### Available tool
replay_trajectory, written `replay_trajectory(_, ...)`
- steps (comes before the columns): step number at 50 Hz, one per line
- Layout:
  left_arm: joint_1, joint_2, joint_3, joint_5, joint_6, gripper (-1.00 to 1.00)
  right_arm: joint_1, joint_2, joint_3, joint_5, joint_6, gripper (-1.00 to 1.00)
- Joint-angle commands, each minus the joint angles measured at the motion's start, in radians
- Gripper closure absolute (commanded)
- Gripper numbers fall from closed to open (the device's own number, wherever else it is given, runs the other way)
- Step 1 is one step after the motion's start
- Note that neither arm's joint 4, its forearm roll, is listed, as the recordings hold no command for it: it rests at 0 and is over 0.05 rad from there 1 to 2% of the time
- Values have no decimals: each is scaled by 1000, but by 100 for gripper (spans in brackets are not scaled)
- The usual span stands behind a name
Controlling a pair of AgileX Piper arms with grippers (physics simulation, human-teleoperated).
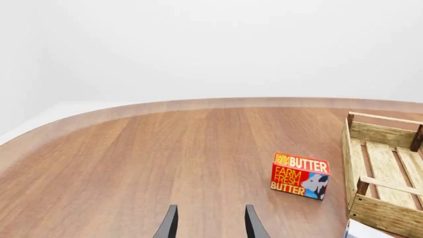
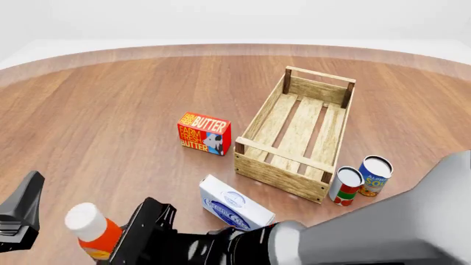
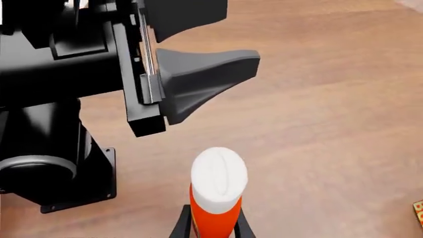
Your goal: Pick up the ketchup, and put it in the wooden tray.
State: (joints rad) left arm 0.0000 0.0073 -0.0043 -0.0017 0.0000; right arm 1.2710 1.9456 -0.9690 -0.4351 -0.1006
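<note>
The ketchup (image 2: pixel 94 229), a red-orange bottle with a white cap, stands at the near left of the table. In the right wrist view the ketchup (image 3: pixel 217 193) sits between my right gripper's (image 3: pixel 213 225) dark fingers (image 3: pixel 182 225), which press against both of its sides. The right arm (image 2: pixel 220 243) reaches across the near edge toward it. My left gripper (image 1: pixel 211 225) is open and holds nothing; it hangs just left of the bottle at the frame's edge (image 2: pixel 22 212). The wooden tray (image 2: pixel 259 168) lies right of centre with nothing in it.
A red butter box (image 2: pixel 204 133) stands left of the tray. A white and blue carton (image 2: pixel 234 204) lies at the tray's near corner. Two cans (image 2: pixel 346 186) (image 2: pixel 375 175) stand right of that corner. The left arm's body (image 3: pixel 59 84) is close beside the bottle.
</note>
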Motion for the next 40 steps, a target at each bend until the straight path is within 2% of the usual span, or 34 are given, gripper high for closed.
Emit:
replay_trajectory(1,0,0,0,0,0,-100,-63,-59,19,26,-6,100)
replay_trajectory(18,0,0,0,0,0,-100,-178,-174,-29,157,-94,100)
replay_trajectory(34,0,0,0,0,0,-100,-281,-247,-41,215,-149,100)
replay_trajectory(38,0,0,0,0,0,-100,-281,-247,-41,215,-149,100)
replay_trajectory(39,0,0,0,0,0,-100,-326,-272,-34,219,-165,100)
replay_trajectory(40,0,0,0,0,0,-100,-330,-276,-36,225,-162,100)
